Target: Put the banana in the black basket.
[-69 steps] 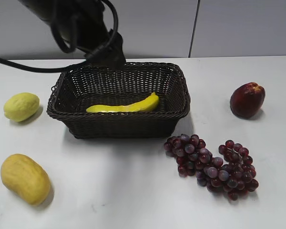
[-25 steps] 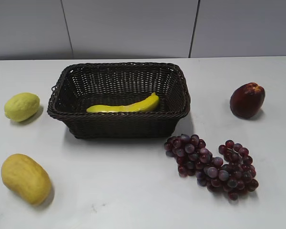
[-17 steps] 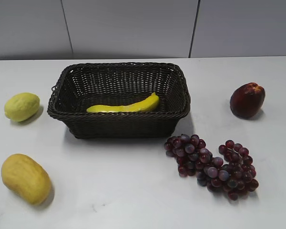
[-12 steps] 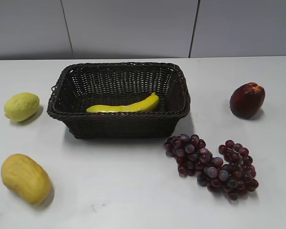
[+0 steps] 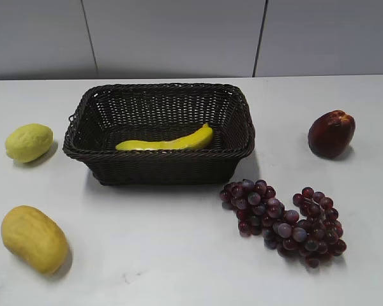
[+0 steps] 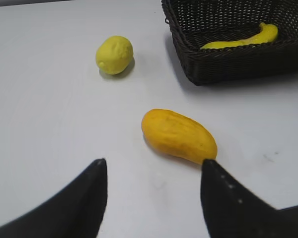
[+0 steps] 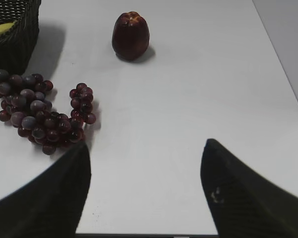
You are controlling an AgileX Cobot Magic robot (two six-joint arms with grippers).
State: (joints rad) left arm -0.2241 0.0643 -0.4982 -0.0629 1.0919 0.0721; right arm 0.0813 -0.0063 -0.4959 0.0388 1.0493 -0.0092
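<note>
The banana (image 5: 169, 141) lies inside the black basket (image 5: 108, 167). The left gripper (image 6: 154, 171) gapes wide, the basket well beyond its fingers (up to the right). The right gripper (image 7: 146, 158) is wide too, holding nothing.

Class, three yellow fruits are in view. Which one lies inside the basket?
The banana: long, curved, lying in the black basket. The lemon and the oval yellow-orange fruit sit on the table outside it.

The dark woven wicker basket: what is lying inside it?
Inside the dark woven wicker basket lies only the long yellow banana, flat on the bottom along the front wall. That wall covers the banana's lower edge and the nearest strip of floor.
</note>
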